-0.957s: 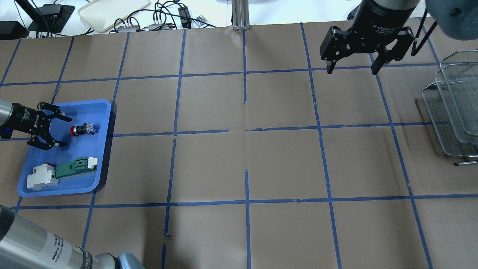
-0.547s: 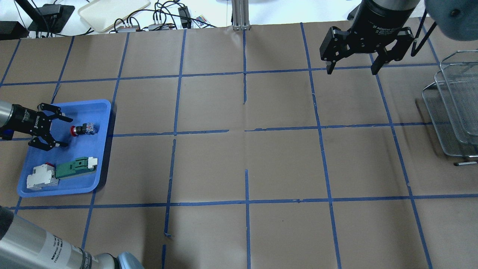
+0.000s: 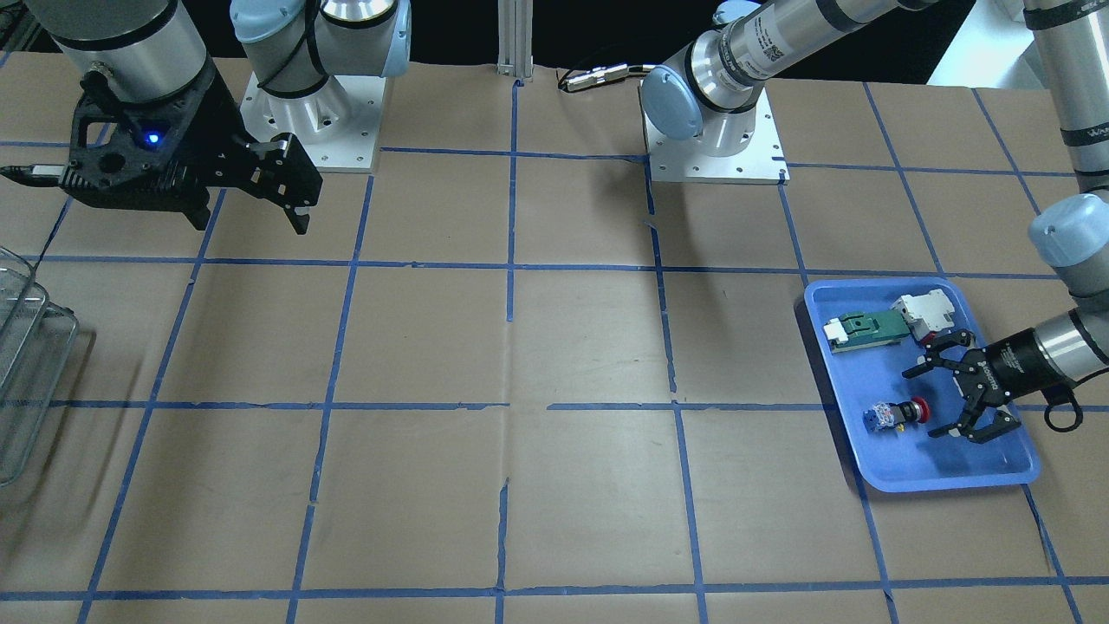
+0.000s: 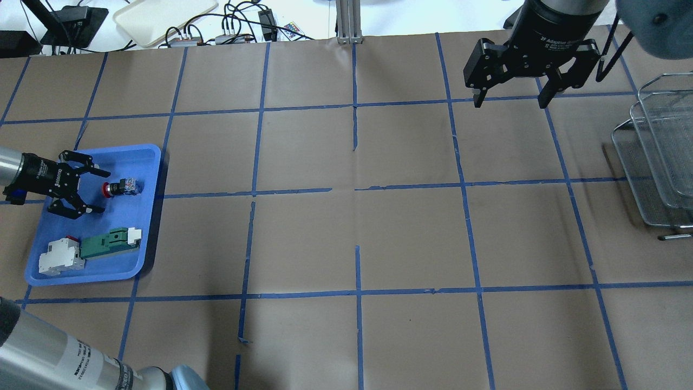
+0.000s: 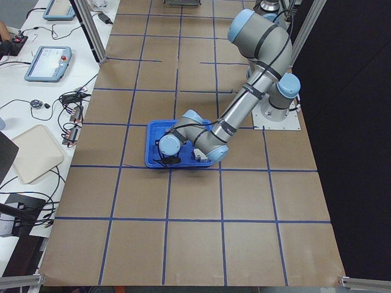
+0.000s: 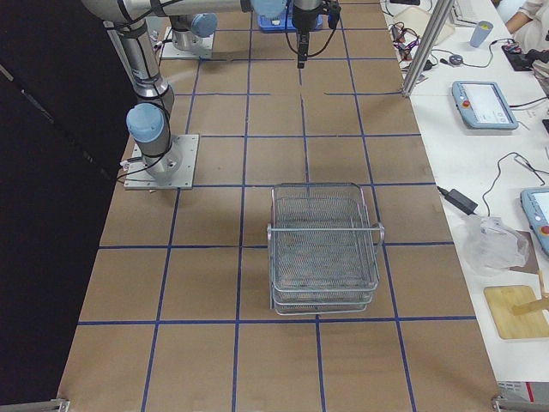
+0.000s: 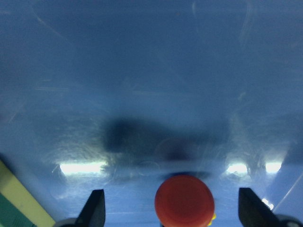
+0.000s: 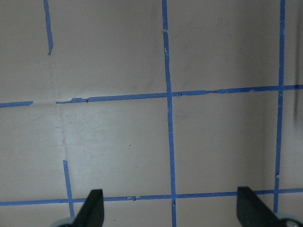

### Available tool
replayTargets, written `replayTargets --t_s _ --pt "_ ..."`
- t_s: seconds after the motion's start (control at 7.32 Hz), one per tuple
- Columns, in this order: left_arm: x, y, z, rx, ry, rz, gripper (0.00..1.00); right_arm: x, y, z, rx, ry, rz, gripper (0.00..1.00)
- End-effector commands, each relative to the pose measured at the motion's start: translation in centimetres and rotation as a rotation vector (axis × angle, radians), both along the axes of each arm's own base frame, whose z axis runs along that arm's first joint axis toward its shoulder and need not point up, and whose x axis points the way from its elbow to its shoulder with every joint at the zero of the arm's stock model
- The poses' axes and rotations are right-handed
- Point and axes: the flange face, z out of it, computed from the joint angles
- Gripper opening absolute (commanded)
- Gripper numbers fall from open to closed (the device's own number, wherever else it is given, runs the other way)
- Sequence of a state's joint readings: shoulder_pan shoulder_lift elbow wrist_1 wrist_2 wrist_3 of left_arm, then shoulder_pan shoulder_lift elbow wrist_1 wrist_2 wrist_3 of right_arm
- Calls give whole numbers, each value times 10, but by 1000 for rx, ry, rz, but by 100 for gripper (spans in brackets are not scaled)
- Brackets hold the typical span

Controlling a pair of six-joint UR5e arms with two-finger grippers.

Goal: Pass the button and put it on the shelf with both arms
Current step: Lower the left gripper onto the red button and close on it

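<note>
Left gripper [image 4: 106, 190] has been advanced a little across the blue tray [image 4: 142, 162] toward the button [image 4: 123, 187] since the earlier overhead pictures. Half a second ago it was seen drawn back slightly. Its spread fingertips [image 4: 110, 173] are now brought level with the button's red head, one on each side, apart from it. Right gripper [image 4: 509, 103] has not been moved.

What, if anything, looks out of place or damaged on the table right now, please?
Nothing is spilled or broken. The button lies on its side in the blue tray. The only blemish is the blue tape grid, whose lines are torn and gapped near the centre of the table.
</note>
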State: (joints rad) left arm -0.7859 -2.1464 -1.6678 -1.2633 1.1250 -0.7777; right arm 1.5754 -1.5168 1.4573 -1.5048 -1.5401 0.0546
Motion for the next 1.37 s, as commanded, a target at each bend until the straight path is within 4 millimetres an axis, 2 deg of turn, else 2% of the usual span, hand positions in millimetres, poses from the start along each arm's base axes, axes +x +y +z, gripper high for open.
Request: replayTargets --t_s 0.0,0.27,0.41,0.68,0.96,1.09,1.23 --pt "0 0 -1 -2 7 3 62 0 0 0 0 0 -1 100" --pt "0 0 -1 -1 7 4 7 0 0 -1 1 0 -1 100" --pt "-1 1 -2 11 20 4 0 0 0 -1 1 0 -1 100" --pt "-6 2 9 41 52 1 0 0 0 0 0 0 -1 100" --pt "-12 0 35 -26 27 -79 0 0 0 0 0 0 -1 100" --pt "-23 -6 55 -85 20 -126 0 0 -1 0 0 0 -1 100" --pt "-53 -19 80 -121 19 -168 0 0 -1 0 -2 0 5 100"
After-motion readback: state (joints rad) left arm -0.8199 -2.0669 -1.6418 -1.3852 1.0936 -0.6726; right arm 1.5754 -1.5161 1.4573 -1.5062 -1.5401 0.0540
